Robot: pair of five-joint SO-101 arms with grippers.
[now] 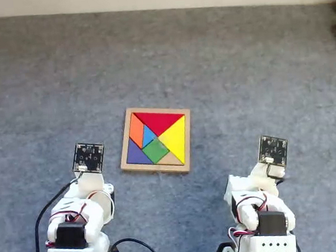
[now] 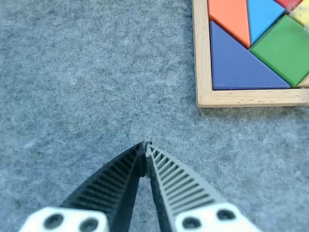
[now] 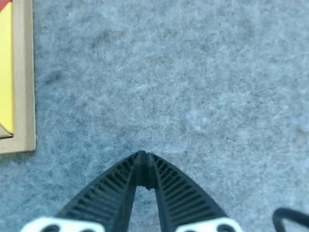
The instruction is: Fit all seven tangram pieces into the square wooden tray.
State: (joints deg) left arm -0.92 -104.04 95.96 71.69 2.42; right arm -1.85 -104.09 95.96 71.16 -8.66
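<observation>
Stretching grey and fuzzy, the tabletop (image 1: 239, 65) bears a tray (image 1: 158, 167) packed with bright pieces (image 1: 161, 122), ahead between left gripper (image 2: 145, 145) and right gripper (image 3: 144, 153), both pressed together.

Tray (image 1: 156, 167) filled with all seven pieces.
The square wooden tray lies flat and slightly skewed, and the pieces sit flush inside its rim. The red triangle (image 1: 157, 122) runs along the tray's far edge and the yellow triangle (image 1: 175, 138) along its right edge. The orange piece (image 1: 136, 131) lies on the tray's left side, with the blue triangle (image 1: 148, 135) just beside it. The purple triangle (image 1: 136, 155) fills the tray's near-left corner. The green square (image 1: 155, 150) sits near the tray's middle, and the tan triangle (image 1: 170, 158) lies against its near edge.
</observation>
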